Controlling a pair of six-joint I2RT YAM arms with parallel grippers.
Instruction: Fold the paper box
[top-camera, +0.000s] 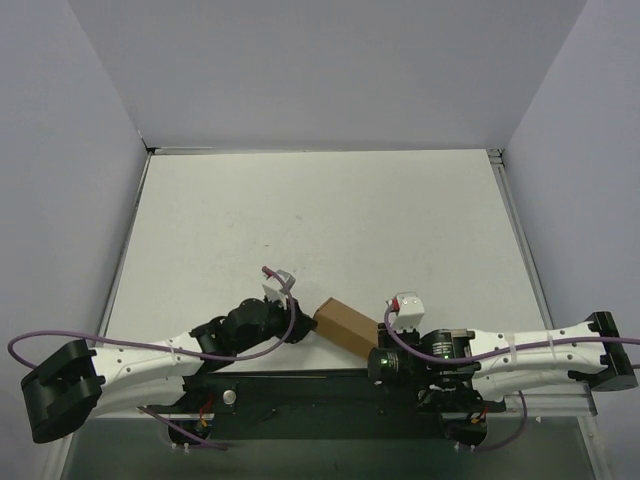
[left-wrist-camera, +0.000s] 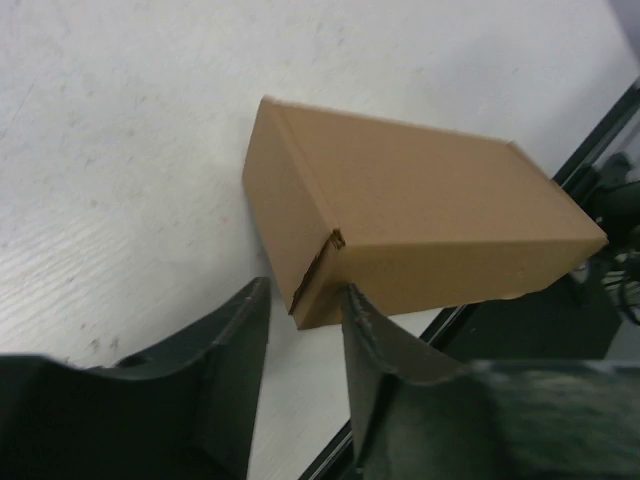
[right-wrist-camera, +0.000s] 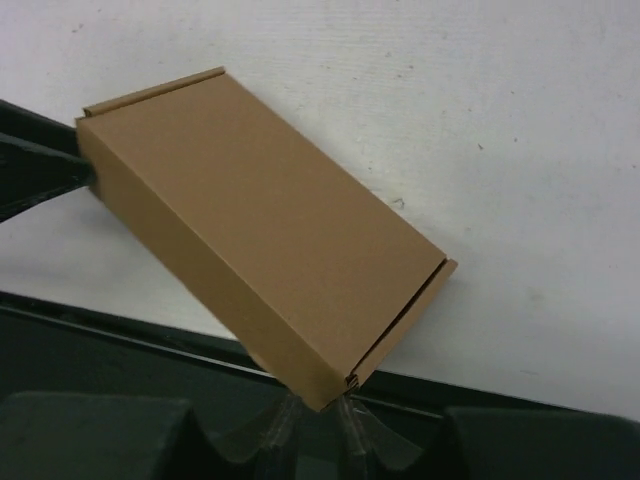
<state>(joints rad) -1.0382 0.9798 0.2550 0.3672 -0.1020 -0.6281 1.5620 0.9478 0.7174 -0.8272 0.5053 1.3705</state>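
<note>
Found the paper box folded shut into a plain brown rectangular block, lying slantwise at the near edge of the table, between the two arms. Noted one end over the white table top and the other reaching out past the dark rail along the table's front. Could not tell whether the underside rests on the table or hangs just above it. Noted, from the left wrist view, a small gap in the seam at the lower corner of one short end. Noted, from the right wrist view, a thin flap lip standing slightly proud along the opposite short end.

Checked the right gripper: fingers drawn close together, with the nearest corner of the paper box pinched between the tips. Recorded as clamped on the box.

Checked the left gripper: jaws standing apart, with the far corner of the box at their mouth. Found one finger touching the side of the box and the other finger clear of it, with bare table showing between. Recorded as open, gripping nothing.

Noted purple cables looping from both arms, and plain grey walls around the table.
</note>
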